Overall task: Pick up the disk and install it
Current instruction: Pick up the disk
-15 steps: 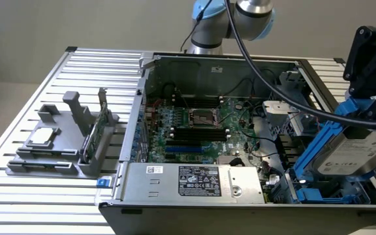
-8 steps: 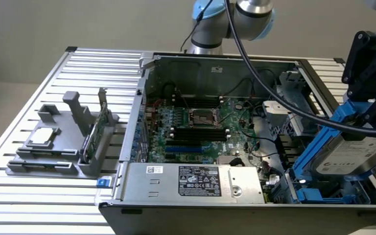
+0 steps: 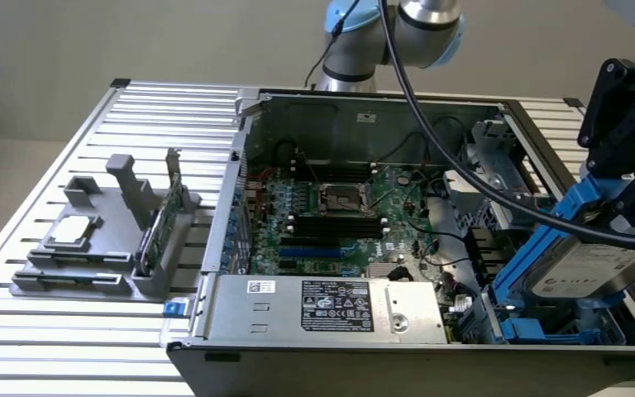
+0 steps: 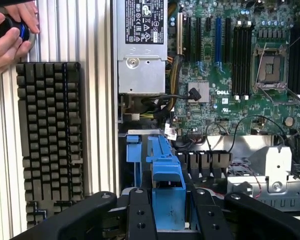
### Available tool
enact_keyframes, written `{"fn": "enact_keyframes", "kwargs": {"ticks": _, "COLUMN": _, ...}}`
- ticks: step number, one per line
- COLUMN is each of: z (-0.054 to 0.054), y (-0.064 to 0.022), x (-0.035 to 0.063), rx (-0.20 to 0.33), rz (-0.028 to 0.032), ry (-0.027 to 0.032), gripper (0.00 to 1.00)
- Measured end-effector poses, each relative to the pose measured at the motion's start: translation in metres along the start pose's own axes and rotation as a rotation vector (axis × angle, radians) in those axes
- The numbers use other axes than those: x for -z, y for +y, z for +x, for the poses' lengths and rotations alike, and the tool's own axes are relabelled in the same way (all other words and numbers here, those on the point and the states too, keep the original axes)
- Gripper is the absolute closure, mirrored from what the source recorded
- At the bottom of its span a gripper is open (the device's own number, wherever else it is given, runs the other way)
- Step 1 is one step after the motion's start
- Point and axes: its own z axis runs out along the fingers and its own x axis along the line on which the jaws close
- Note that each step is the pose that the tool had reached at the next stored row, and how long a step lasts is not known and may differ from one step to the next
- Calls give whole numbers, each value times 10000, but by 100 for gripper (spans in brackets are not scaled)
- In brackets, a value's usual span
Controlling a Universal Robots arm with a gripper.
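Black fingers (image 4: pixel 140 215) of the hand (image 4: pixel 169 212) sit closest in the wrist view, closed from both sides on the blue rail of the disk (image 4: pixel 167 180) (a narrow grip, the rail pinched between them). Beyond the rail lie the blue guides of the drive bay (image 4: pixel 134 150), the motherboard (image 4: pixel 230 75) and the power supply (image 4: pixel 140 45), all inside the open computer case (image 4: pixel 255 145). Beside the case a dark keyboard (image 4: pixel 50 140) rests on the slatted metal surface (image 4: pixel 97 100). Just past the keyboard's end, a person's hands (image 4: pixel 10 35) hold a small dark round object with a blue ring.

In the exterior view the hand (image 3: pixel 610 207) hangs at about three o'clock, its black body reaching down from the upper edge and leaning in over the case (image 3: pixel 362 116). The arm's grey and pale-blue joints (image 3: pixel 395 25) stand at twelve o'clock, behind the case's back wall, and a black cable (image 3: pixel 450 141) sweeps from there across to the hand. The disk (image 3: pixel 582 269) is at four o'clock, tilted, with its white label facing outward. Its lower end is down among the blue guides in the case's corner (whether it is seated I cannot tell). The power supply (image 3: pixel 317 306) lies at six o'clock along the near wall.

At nine o'clock on the surface (image 3: pixel 75 132), a grey holder (image 3: pixel 108 248) carries a small square chip (image 3: pixel 72 231) and a thin upright card (image 3: pixel 159 223), well apart from the hand.
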Motion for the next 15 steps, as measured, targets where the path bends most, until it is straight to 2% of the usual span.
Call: {"fn": "enact_keyframes", "kwargs": {"ticks": 15, "z": 23, "y": -21, "x": -77, "rx": 88, "rz": -38, "ry": -9, "gripper": 67}}
